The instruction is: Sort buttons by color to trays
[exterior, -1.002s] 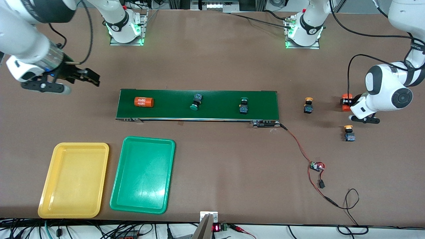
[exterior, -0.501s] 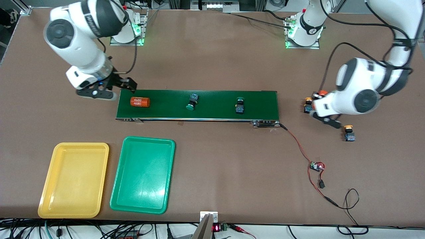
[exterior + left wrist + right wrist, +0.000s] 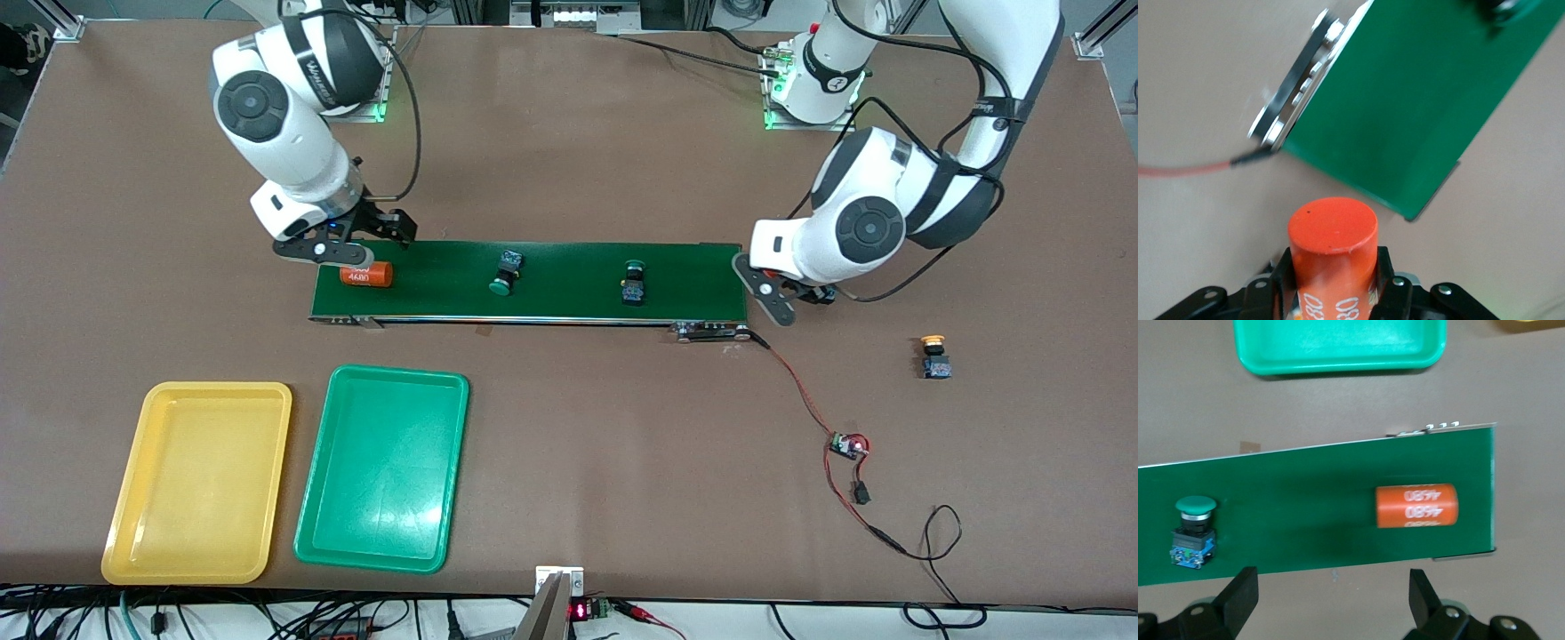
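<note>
Your left gripper (image 3: 805, 298) mostly hidden under its own wrist in the front view, orange cylinder (image 3: 1332, 257) it clamps cut off at the wrist picture's edge, second cylinder (image 3: 366, 276) half covered by your right gripper (image 3: 342, 258), its numerals blurred.

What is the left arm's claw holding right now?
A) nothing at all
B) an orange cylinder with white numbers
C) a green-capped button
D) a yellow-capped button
B: in the left wrist view the left claw is clamped around an orange cylinder printed with white numerals, just off the end of the green conveyor belt.
</note>
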Tool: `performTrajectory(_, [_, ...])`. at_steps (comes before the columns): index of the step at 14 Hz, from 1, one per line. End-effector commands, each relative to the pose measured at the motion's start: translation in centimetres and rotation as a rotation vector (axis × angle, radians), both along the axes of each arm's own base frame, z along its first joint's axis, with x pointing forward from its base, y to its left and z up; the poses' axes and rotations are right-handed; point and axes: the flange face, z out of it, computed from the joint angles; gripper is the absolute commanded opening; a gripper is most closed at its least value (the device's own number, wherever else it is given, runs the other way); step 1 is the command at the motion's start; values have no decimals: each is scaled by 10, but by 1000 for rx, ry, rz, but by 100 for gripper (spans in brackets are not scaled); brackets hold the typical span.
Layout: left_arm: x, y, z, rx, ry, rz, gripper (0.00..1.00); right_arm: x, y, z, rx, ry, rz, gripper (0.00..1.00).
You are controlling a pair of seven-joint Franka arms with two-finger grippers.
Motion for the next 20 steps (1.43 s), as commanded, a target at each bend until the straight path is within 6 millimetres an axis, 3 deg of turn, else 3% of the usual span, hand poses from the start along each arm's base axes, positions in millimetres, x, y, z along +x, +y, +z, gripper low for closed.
performTrajectory(1, [-6, -20, -4, -80, -15, -167, 15, -1, 7, -8, 9, -13, -49, 100])
performTrajectory(3, [-8, -30, -20, -124, -40, -239, 14, -1, 12, -12, 15, -21, -72, 100])
performTrajectory(5, [-19, -56, -44, -178, -86, -336, 10, 1, 16, -19, 17, -16, -93, 100])
performTrajectory(6, [-27, -68, -48, -187, -108, -369, 9, 1, 18, -23, 20, -18, -112, 100])
performTrajectory(9, [-26, -72, -50, -183, -149, -447, 11, 2, 25, -31, 29, -24, -173, 100])
performTrajectory(10, [-27, -72, -50, -184, -150, -447, 26, 1, 27, -35, 27, -19, -169, 100])
performTrajectory(11, [-28, -71, -52, -183, -146, -448, 93, 1, 27, -37, 25, -16, -166, 100])
performTrajectory(12, [-30, -71, -52, -179, -146, -450, 100, 1, 28, -39, 23, -15, -163, 100])
performTrajectory(16, [-26, -69, -42, -171, -155, -430, 100, 2, 28, -40, 21, -22, -140, 100])
performTrajectory(20, [-24, -50, -8, -121, -130, -337, 100, 2, 28, -46, 22, -13, -108, 100])
